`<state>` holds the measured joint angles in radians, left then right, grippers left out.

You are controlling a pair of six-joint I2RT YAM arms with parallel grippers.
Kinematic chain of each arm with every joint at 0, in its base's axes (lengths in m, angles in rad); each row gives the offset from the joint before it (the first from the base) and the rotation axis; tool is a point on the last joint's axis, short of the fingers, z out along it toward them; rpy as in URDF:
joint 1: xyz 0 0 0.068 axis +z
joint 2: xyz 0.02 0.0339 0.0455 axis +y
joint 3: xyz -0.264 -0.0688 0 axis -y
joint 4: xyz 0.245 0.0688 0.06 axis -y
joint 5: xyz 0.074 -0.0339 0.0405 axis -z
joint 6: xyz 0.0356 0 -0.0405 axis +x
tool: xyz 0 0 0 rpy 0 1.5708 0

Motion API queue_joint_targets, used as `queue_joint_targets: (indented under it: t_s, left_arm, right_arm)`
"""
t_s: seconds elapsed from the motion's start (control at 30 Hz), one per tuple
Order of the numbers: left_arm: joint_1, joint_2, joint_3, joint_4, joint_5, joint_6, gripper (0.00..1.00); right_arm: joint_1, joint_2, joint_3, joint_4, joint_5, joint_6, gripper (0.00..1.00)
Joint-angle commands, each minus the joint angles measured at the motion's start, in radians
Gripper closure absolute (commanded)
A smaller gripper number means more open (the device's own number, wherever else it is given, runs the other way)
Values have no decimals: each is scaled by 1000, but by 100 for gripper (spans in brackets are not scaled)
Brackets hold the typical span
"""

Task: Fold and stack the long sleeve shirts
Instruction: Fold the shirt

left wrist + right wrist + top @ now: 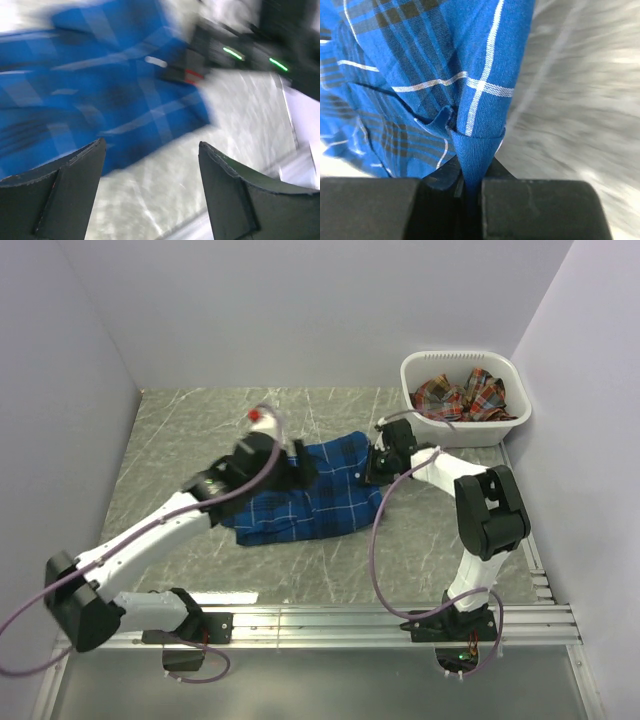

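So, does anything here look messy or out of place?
Yes. The blue shirt lies bunched and crooked on the table, one edge pinched in the right gripper, so it is no neat fold. The red shirt sits crumpled in the basket, not stacked.

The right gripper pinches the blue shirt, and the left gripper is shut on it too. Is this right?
No: the left gripper is open, holding nothing, as the left wrist view shows. The right gripper does pinch the blue shirt.

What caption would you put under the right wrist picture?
Right gripper pinching a fold of the blue plaid shirt.
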<state>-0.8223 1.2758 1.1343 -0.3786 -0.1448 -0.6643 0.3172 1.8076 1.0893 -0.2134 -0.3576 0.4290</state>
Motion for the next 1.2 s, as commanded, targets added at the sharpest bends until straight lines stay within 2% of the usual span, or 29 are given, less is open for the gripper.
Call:
queue_joint_targets:
  t_s: [0.0,0.17,0.37,0.47,0.6,0.93,1.17]
  left_arm:
    - [150,-64,-96,-55,28,-47,19]
    - [369,-101,-251,-13,106,-107,24]
    - [474,-40,-392,124,203,-215,31]
    - [492,-16,-432,202,232,-248,34]
    - [503,45,-430,224,235,-259,37]
    - [503,170,-481,371,283,-320,51]
    - [503,204,-493,431,313,-343,74]
  right_arm:
    - [-7,-77,130,-306,187,-202,100]
    - [19,-80,268,-480,328,-271,100]
    - [97,-48,429,-596,532,-314,100]
    - [141,-18,493,-649,637,-317,100]
    - [203,19,555,-704,758,-323,100]
    - [341,143,719,-856,1042,-289,100]
    - [442,263,862,-984,1197,-237,100]
